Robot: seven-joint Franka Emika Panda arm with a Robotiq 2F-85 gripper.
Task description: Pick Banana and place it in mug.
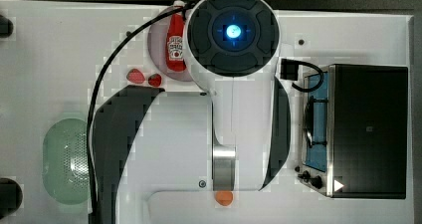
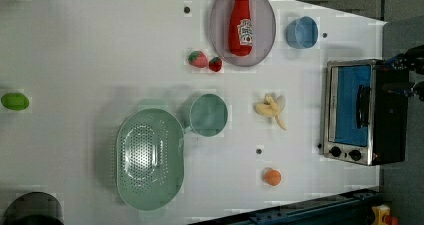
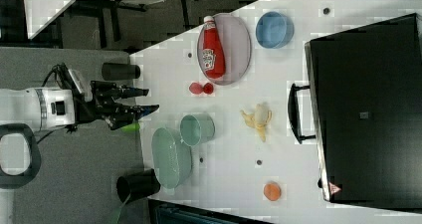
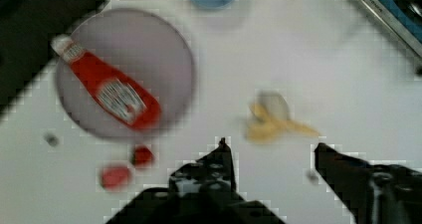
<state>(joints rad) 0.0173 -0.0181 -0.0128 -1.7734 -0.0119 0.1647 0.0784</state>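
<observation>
The top view looks straight down from above the arm [image 1: 231, 84], whose body hides much of the table [image 1: 50, 59]. The left view also looks down on the table, clear of the arm, with the oven [image 2: 362, 110] at the left view's right. The right view stands farther back, taking in floor and the tool [image 3: 147, 99]. The wrist view hangs close above the table. All four share the ketchup bottle [image 1: 175, 44] on its plate [image 2: 265, 30].

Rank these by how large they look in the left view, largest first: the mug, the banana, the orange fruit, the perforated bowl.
1. Perforated bowl
2. Mug
3. Banana
4. Orange fruit

All four rest on the same white table, so nearness to the camera should not change the order.
</observation>
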